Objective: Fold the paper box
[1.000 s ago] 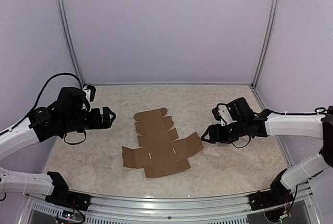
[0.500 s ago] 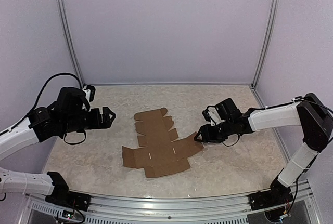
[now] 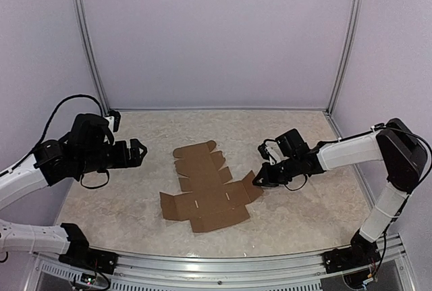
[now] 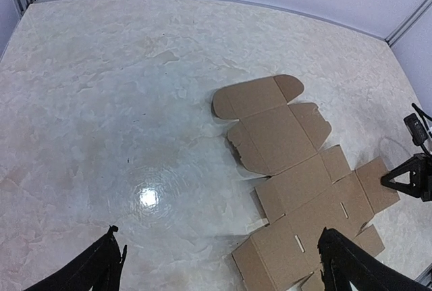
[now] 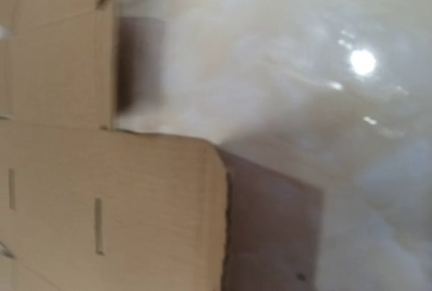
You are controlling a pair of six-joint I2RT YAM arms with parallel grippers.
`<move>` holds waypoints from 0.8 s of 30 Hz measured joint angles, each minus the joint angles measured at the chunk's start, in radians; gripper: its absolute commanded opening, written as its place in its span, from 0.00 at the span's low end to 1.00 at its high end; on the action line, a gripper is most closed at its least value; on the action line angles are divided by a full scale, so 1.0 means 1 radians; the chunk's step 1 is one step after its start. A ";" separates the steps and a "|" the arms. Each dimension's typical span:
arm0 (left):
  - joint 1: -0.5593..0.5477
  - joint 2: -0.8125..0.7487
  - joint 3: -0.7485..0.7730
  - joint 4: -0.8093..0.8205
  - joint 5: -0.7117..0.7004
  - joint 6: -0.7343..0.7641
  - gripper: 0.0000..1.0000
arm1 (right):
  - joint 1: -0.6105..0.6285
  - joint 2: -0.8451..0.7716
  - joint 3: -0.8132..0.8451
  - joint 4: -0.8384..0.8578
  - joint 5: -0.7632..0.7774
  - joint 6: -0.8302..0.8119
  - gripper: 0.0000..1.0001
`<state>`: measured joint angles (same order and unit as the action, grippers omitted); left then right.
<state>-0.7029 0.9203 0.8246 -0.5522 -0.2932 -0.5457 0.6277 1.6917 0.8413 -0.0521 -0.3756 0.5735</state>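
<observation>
Right end effector (image 3: 258,178) was clenched on the right flap of the flat brown die-cut cardboard box (image 3: 206,186), likely to raise it; left end effector (image 3: 138,150) hung released, well clear.

The paper box (image 3: 206,186) is lying flat on the table (image 3: 288,121), midway between the arms. The left gripper (image 3: 140,151) is hanging well apart to its left, and the right gripper (image 3: 258,179) is touching its right flap.
</observation>
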 measured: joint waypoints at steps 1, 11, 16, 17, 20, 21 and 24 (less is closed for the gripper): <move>0.000 -0.001 0.000 -0.003 -0.002 0.000 0.99 | 0.000 0.000 0.002 0.003 -0.009 0.002 0.00; 0.000 -0.021 0.004 -0.032 -0.011 0.015 0.99 | 0.019 -0.012 0.045 -0.074 -0.014 -0.083 0.00; 0.000 -0.023 0.038 -0.066 -0.014 0.038 0.99 | 0.037 -0.016 0.127 -0.189 -0.013 -0.182 0.00; 0.000 -0.024 0.047 -0.072 -0.014 0.042 0.99 | 0.039 -0.016 0.151 -0.217 -0.013 -0.203 0.00; 0.000 -0.024 0.066 -0.081 -0.014 0.058 0.99 | 0.046 -0.009 0.248 -0.321 -0.005 -0.278 0.00; 0.000 -0.024 0.074 -0.085 -0.013 0.062 0.99 | 0.048 -0.004 0.278 -0.345 -0.001 -0.303 0.00; 0.000 -0.024 0.092 -0.094 -0.009 0.079 0.99 | 0.058 0.025 0.394 -0.443 0.020 -0.399 0.00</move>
<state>-0.7029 0.8967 0.9169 -0.6460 -0.3023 -0.4667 0.6853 1.7168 1.2350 -0.4950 -0.3557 0.1749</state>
